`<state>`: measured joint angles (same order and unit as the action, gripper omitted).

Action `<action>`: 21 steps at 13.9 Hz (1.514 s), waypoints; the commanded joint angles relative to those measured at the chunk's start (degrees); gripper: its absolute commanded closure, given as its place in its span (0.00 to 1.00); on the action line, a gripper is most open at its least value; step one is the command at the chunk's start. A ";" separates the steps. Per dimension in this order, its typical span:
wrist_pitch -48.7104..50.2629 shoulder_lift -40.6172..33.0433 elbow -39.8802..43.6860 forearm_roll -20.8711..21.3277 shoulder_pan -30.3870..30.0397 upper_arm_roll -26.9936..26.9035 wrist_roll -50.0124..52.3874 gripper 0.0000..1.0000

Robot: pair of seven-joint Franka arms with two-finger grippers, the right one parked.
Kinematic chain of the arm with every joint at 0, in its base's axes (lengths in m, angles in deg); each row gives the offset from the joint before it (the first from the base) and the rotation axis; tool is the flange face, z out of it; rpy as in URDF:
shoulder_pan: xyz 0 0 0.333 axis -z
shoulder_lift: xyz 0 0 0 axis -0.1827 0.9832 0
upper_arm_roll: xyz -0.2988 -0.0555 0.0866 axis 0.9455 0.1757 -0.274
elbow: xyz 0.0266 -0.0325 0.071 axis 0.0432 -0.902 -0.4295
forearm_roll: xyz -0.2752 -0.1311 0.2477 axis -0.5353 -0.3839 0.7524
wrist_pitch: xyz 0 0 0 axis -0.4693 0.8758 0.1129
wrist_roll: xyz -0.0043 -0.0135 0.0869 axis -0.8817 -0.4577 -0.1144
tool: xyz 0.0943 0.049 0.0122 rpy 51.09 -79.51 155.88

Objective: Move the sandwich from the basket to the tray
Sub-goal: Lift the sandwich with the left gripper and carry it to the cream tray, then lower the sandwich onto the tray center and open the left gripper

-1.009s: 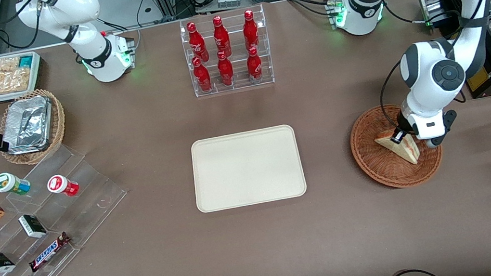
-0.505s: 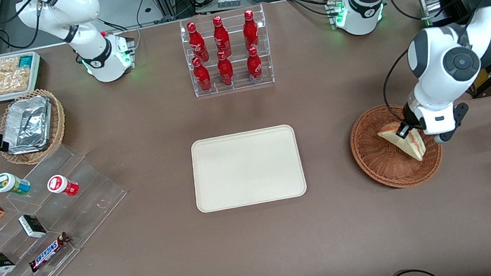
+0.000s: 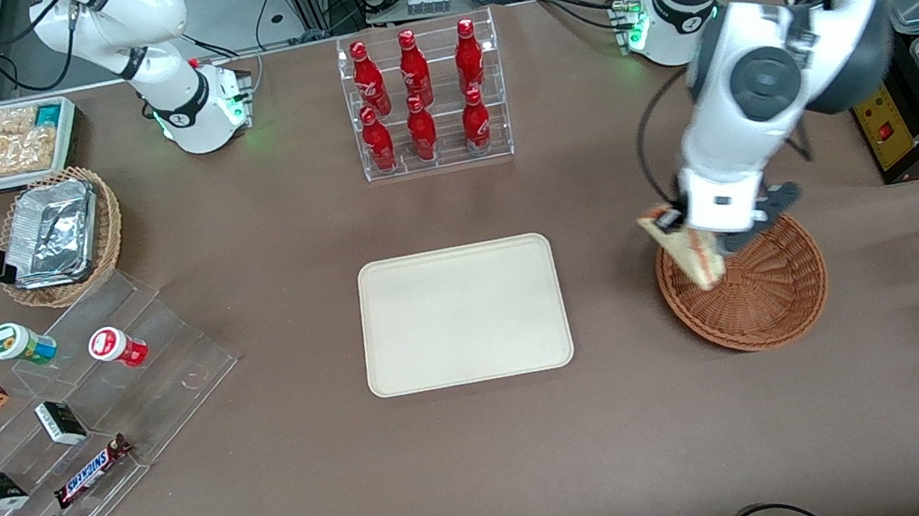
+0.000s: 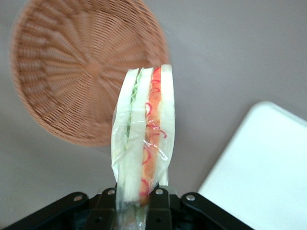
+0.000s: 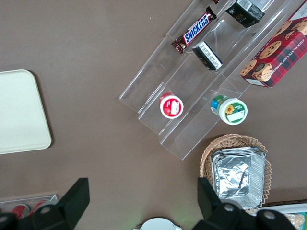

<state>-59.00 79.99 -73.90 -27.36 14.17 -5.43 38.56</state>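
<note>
L gripper (image 3: pixel 686 231) clamped on the plastic-wrapped triangular white-bread sandwich (image 3: pixel 684 252), red/green filling showing; wedge lifted clear, hanging above the rim of the round reddish-brown wicker basket (image 3: pixel 757 295) on the side toward the cream rectangular tray (image 3: pixel 462 313).

Risks: grip sits at one end only, so wedge may swing or slip in its wrap during transit. Soft bread could squash. Early release would land it on the table, between basket and tray.
</note>
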 commanded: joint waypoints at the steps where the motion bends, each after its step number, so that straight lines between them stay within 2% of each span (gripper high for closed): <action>1: 1.10 2.88 4.27 0.85 0.14 6.04 0.68 0.81; 2: 1.10 4.64 5.94 1.11 1.53 7.19 0.68 0.81; 4: 1.01 9.02 9.54 4.35 6.97 7.20 3.03 0.81; 7: 0.92 19.21 18.23 12.07 14.44 7.20 10.33 0.81; 11: 0.66 30.82 28.53 17.97 20.70 6.86 15.08 0.80; 13: -1.87 34.61 31.26 20.96 22.20 6.77 15.80 0.79; 15: -5.39 36.90 31.88 21.94 23.34 6.68 15.71 0.79; 18: -8.38 40.67 32.93 26.94 23.96 6.68 15.80 0.79; 21: -9.18 42.09 33.47 28.44 24.58 6.68 15.71 0.79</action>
<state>-68.44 120.71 -43.06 -0.86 37.52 1.74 53.54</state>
